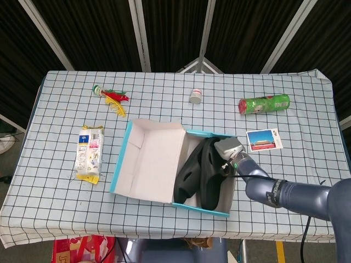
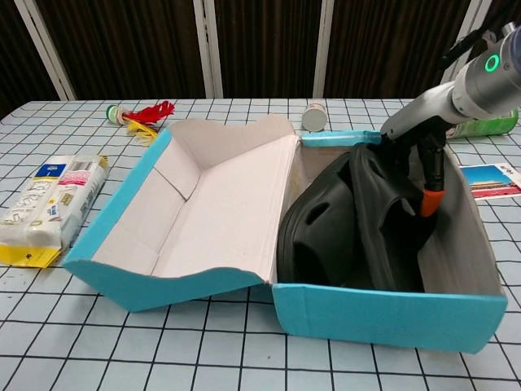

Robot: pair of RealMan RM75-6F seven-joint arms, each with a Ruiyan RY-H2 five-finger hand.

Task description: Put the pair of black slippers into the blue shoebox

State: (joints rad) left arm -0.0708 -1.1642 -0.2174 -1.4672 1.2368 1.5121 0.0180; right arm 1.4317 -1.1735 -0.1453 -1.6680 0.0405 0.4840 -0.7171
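The blue shoebox (image 1: 122, 164) lies open at the table's middle, its lid (image 2: 212, 212) folded out to the left. Both black slippers stand on edge inside it: one (image 2: 317, 232) toward the lid, the other (image 2: 383, 220) beside the right wall. In the head view they appear as a dark pair (image 1: 197, 167). My right hand (image 1: 227, 150) is at the box's far right corner. Its fingers (image 2: 429, 175) reach down into the box and grip the far end of the right slipper. The left hand appears in neither view.
A tissue pack (image 1: 89, 153) lies left of the box. A red and green feathered toy (image 1: 109, 96) and a small jar (image 1: 196, 96) sit farther back. A green can (image 1: 264, 103) and a postcard (image 1: 264, 139) lie to the right, close to my right arm.
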